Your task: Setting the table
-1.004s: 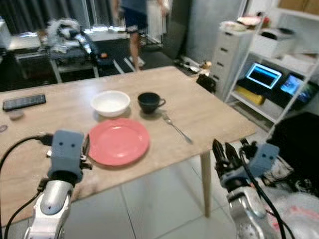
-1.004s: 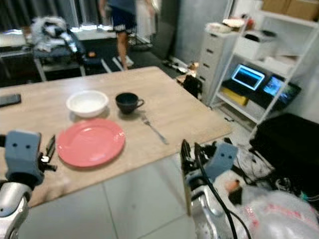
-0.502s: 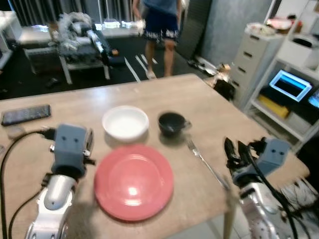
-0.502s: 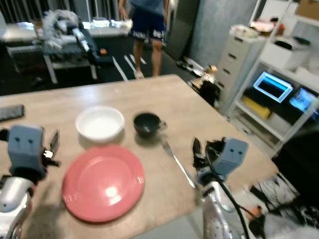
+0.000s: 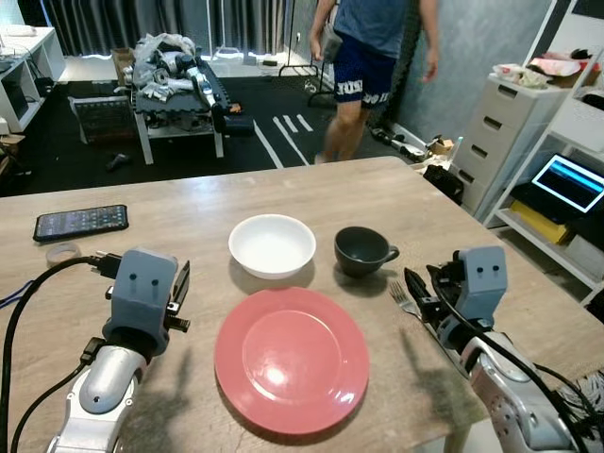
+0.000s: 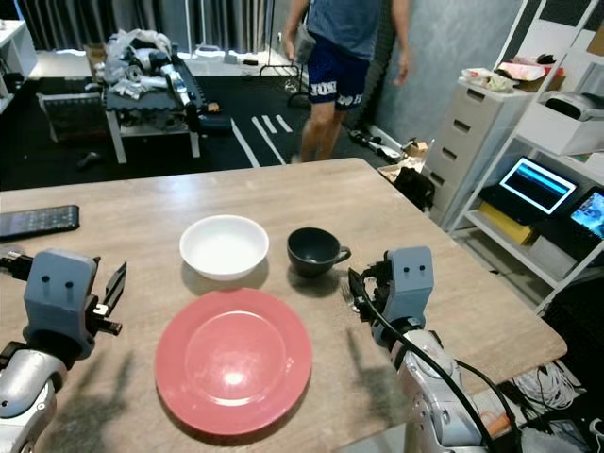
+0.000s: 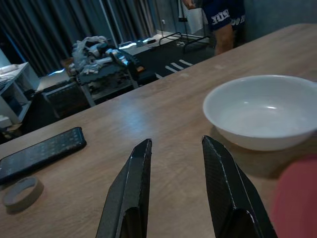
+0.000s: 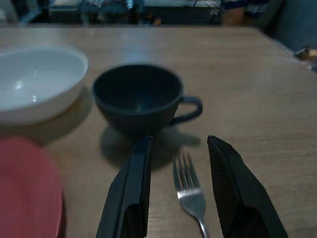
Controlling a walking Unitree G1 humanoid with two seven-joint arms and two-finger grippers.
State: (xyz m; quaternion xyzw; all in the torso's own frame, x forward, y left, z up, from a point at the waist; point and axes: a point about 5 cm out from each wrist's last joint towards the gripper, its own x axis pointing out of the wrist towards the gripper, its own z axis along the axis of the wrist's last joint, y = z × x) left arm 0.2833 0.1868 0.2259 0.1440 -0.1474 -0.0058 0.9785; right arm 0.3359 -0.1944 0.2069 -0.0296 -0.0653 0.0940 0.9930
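With its jaws spread wide, the right gripper (image 8: 176, 191) straddles the fork (image 8: 190, 196), which lies flat on the desk (image 5: 283, 189) just right of the red plate (image 5: 291, 359). Closing carelessly could skid the thin fork or nudge the dark cup (image 8: 138, 96) beyond it. The left gripper (image 7: 173, 183) hovers open near the white bowl (image 7: 262, 111).

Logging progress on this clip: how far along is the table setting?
Done: plate, bowl and cup sit grouped on the table. In hand: right gripper, open, straddles the fork beside the cup. Left gripper hovers open, holding nothing. Left: probably grasping and placing the fork.
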